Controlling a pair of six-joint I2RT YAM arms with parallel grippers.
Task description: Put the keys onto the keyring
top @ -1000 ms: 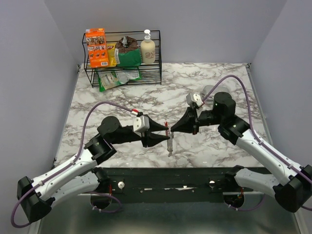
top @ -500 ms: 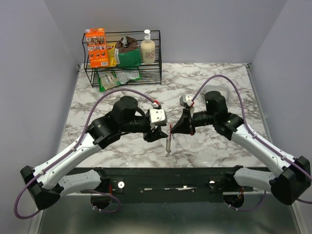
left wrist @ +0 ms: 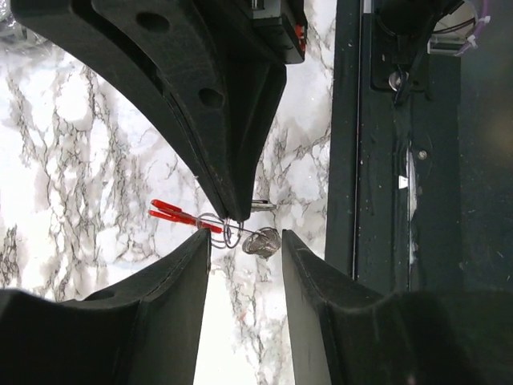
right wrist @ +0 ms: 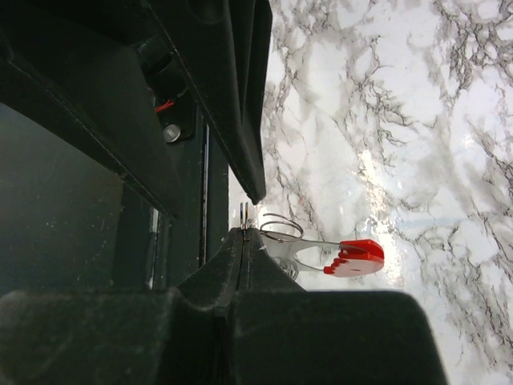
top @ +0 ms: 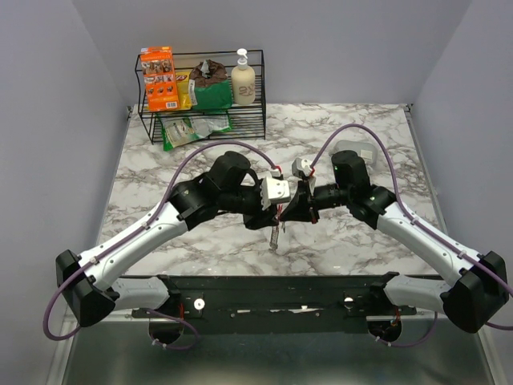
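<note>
- The keyring [right wrist: 357, 257] is a flat piece with a glossy red curved side and thin wire loops at its end. It is held over the marbled white-and-gray tabletop [top: 160, 184], a little toward 6 o'clock from the centre.
- The right hand [right wrist: 244, 233] reaches in from 3 o'clock, its matte black fingers pressed together on the keyring's wire end.
- The left hand [left wrist: 244, 239] comes in from 9 o'clock with its fingers apart and the wire loops just at their tips.
- A tiny stub [left wrist: 263, 206] beside the loops may be the key, but it is too small to be sure.
- At 11 o'clock a black wire rack [top: 248, 120] holds an orange printed box [top: 159, 78], green bags [top: 211, 95] and a cream pump bottle [top: 243, 80]. The box's print is unreadable.
</note>
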